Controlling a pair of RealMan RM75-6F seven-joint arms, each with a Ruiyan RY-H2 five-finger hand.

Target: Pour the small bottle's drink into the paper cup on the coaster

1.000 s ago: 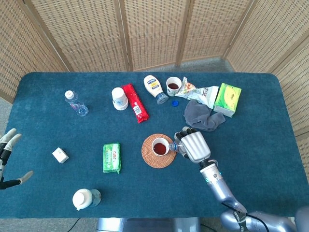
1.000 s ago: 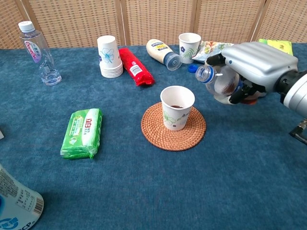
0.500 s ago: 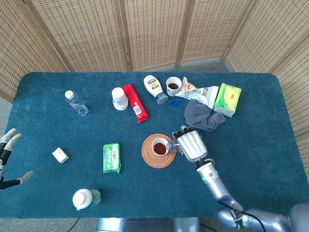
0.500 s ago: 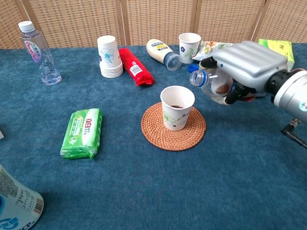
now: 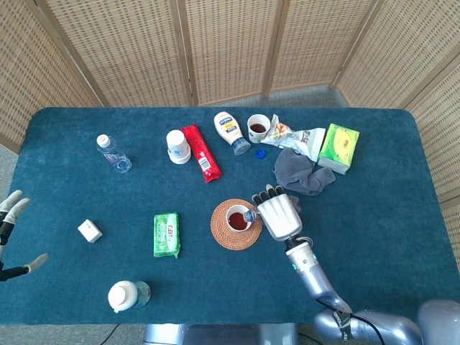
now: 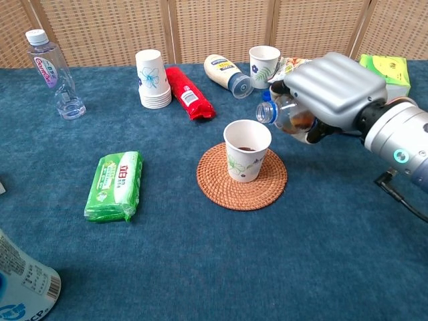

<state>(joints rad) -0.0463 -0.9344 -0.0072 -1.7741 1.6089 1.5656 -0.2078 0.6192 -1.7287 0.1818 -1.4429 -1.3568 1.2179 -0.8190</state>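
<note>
Right hand [image 6: 332, 83] gripping the small bottle [image 6: 284, 115] has shifted toward the paper cup [image 6: 247, 150], mouth now near its rim, pour resuming.

A white paper cup [image 6: 247, 159] printed with green leaves is holding dark red drink on a tan woven coaster [image 6: 241, 178]. A teal cloth is covering the table [image 5: 374, 215]. The right hand [image 6: 332, 85] is showing silver-grey.
</note>
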